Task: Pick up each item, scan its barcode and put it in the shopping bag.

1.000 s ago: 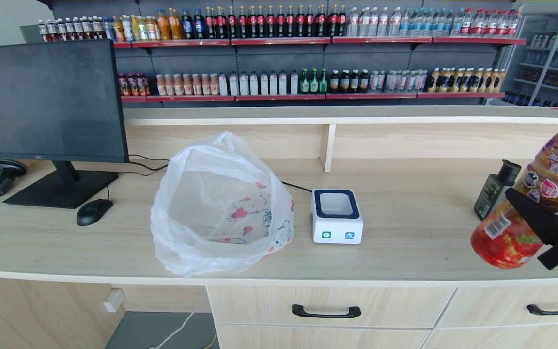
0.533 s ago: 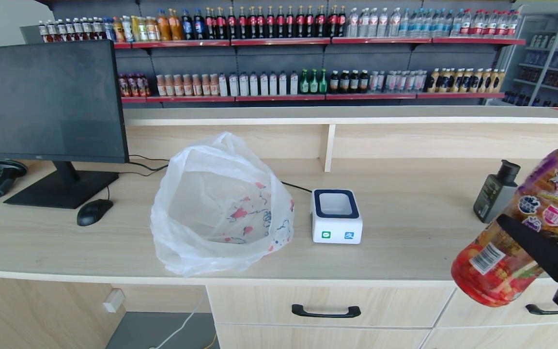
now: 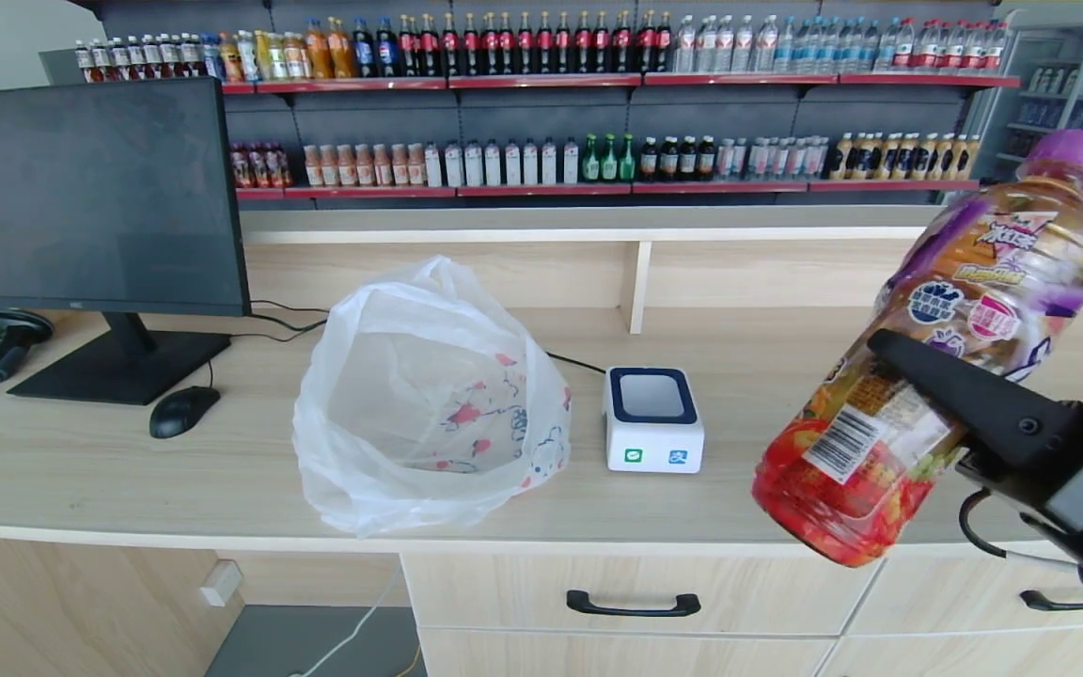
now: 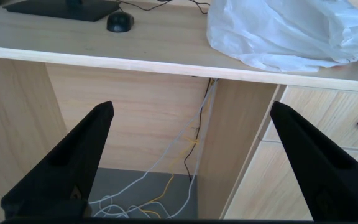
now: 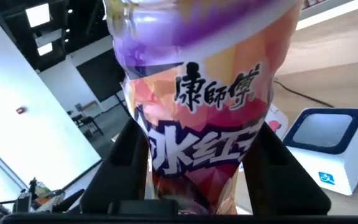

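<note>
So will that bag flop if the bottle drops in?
Probably some: the shopping bag looks thin and crumpled, so it likely sags. The bottle looks full, so fairly heavy, and round, so it might roll inside.

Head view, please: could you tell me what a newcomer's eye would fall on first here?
First the big juice bottle, tilted with its purple cap up, clamped in the right gripper above the right end of the counter. Next the open white shopping bag at mid-counter, with the small white scanner just to its right.
</note>
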Controlling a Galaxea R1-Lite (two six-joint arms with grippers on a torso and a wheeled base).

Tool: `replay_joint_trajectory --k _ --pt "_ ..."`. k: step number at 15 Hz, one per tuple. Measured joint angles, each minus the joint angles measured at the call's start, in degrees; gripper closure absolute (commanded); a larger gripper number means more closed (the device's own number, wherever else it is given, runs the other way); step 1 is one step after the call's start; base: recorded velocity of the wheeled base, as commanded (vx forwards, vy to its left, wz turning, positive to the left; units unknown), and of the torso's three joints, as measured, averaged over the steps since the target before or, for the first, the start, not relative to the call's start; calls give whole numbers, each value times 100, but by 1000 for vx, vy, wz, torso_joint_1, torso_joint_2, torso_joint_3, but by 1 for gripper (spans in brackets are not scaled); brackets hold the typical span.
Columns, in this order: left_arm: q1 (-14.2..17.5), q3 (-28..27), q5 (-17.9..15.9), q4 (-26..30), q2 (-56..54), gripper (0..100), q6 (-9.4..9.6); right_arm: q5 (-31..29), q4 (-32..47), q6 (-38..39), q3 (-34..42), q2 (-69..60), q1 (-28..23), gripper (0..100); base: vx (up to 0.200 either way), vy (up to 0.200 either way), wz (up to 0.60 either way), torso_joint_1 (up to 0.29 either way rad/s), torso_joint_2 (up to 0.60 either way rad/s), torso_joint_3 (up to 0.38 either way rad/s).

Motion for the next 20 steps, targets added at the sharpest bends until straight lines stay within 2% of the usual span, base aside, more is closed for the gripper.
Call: replay_joint_trajectory --k 6,9,14,20 --pt "2 0 0 2 0 0 0 0 -514 870 -482 334 495 100 0 0 0 0 0 0" --pt "2 0 -2 2 0 0 0 -7 -701 1228 -608 347 577 100 0 0 0 0 0 0" --pt "0 0 0 2 0 0 0 -7 -701 1302 -718 271 1024 100 0 0 0 0 0 0" --pt "2 0 0 2 0 0 0 -5 -708 1306 -658 72 1801 100 0 0 0 0 0 0"
